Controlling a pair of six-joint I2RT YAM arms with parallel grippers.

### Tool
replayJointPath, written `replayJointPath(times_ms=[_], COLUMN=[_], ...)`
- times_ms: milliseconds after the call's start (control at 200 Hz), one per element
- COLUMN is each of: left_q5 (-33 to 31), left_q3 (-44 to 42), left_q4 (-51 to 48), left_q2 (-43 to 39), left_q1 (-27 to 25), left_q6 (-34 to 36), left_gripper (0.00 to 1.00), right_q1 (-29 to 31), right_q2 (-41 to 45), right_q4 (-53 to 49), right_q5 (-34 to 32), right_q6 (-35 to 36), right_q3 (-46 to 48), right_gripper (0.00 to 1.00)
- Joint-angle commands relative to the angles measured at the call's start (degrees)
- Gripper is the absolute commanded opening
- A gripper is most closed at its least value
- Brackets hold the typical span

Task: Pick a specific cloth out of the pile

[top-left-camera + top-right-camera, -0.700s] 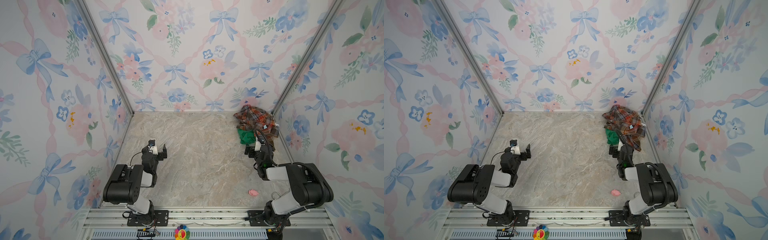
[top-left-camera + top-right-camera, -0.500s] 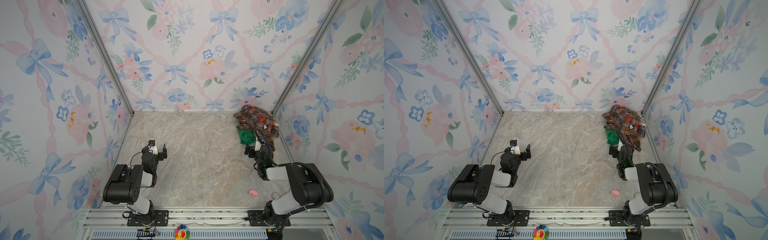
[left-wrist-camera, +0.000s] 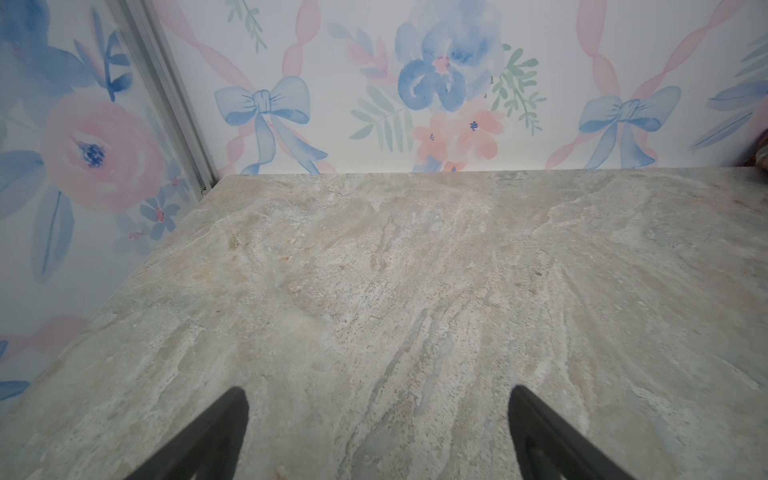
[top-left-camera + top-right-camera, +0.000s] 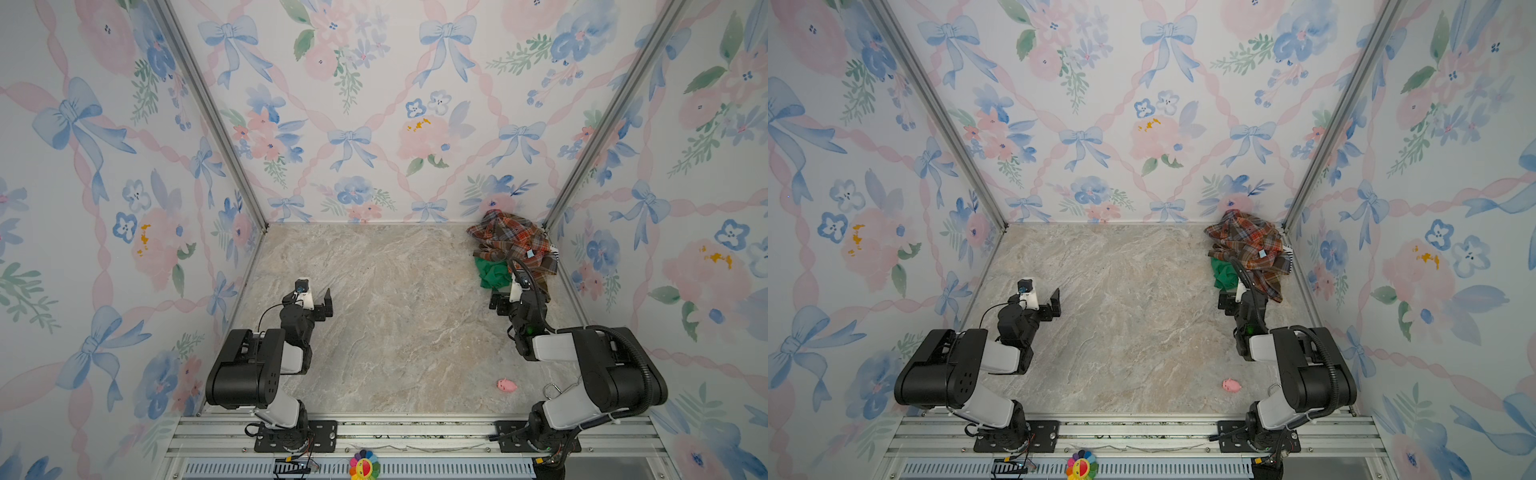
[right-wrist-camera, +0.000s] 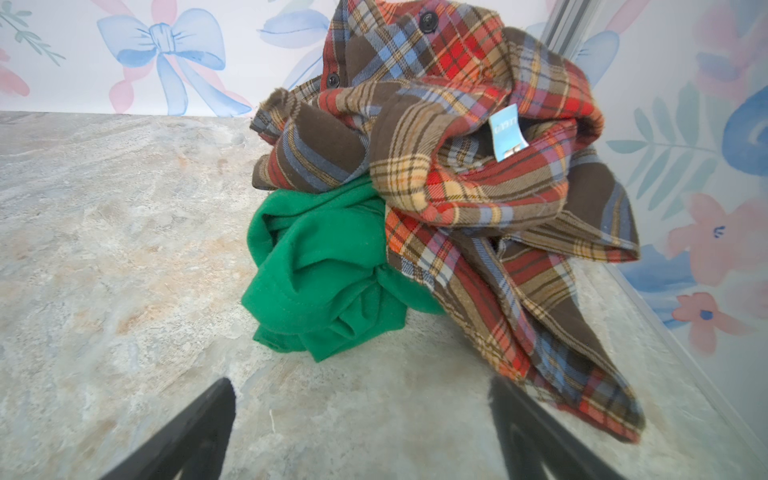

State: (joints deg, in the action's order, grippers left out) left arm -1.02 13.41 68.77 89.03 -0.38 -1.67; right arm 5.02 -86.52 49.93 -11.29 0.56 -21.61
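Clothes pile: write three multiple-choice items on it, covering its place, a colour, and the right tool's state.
1. Where does the pile sit? A) near left corner B) far right corner C) table centre
2. What colour is the cloth poking out beneath the plaid shirt? A) blue B) green C) yellow
3. The right tool is: A) open, empty B) shut on the cloth C) shut on the shirt
Answers: 1 B: it lies where back and right walls meet. 2 B: solid green folds show. 3 A: jaws stand apart, short of the fabric.
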Motion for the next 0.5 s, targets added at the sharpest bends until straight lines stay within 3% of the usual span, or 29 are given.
replayJointPath(times_ms=[0, 60, 120, 180, 265, 320, 380, 495], left_q5=[-8.59, -16.76, -20.55, -26.85, -29.08, -25.91, -14.92, 1.18], left_q3=[-0.25, 1.54, 4.63, 8.39, 15.69, 21.66, 29.26, 40.56], left_q4=[-2.80, -10.70, -20.98, -29.45, -42.14, -51.03, -62.59, -75.26], left_q2=[-5.68, -10.68, -15.25, -18.43, -20.43, -20.90, -20.69, -18.66], left_q1=[-3.80, -8.09, -12.69, -20.90, -29.75, -33.12, -33.91, -34.81], left_q6=[1.76, 2.23, 1.37, 5.91, 7.64, 5.72, 2.62, 0.75], left_gripper=[0.98, 0.98, 0.98, 0.98, 0.98, 0.98, 0.98, 0.98], right_q1=[2.64, 4.09, 5.82, 7.76, 8.97, 9.09, 9.26, 9.92], right_q2=[10.20, 16.51, 23.23, 29.29, 35.21, 36.24, 34.78, 26.56], right_q4=[-8.81, -18.97, -27.05, -35.16, -48.37, -55.19, -60.36, -67.33], right_q5=[-5.05, -5.30, -5.13, -6.46, -8.49, -7.96, -4.60, -0.75], right_q6=[1.25, 1.58, 1.01, -1.02, -8.40, -13.20, -16.02, -17.18], right_q3=[-0.60, -2.29, -3.53, -4.77, -8.61, -11.80, -15.08, -21.59], right_gripper=[0.97, 0.97, 0.97, 0.97, 0.97, 0.97, 0.97, 0.97])
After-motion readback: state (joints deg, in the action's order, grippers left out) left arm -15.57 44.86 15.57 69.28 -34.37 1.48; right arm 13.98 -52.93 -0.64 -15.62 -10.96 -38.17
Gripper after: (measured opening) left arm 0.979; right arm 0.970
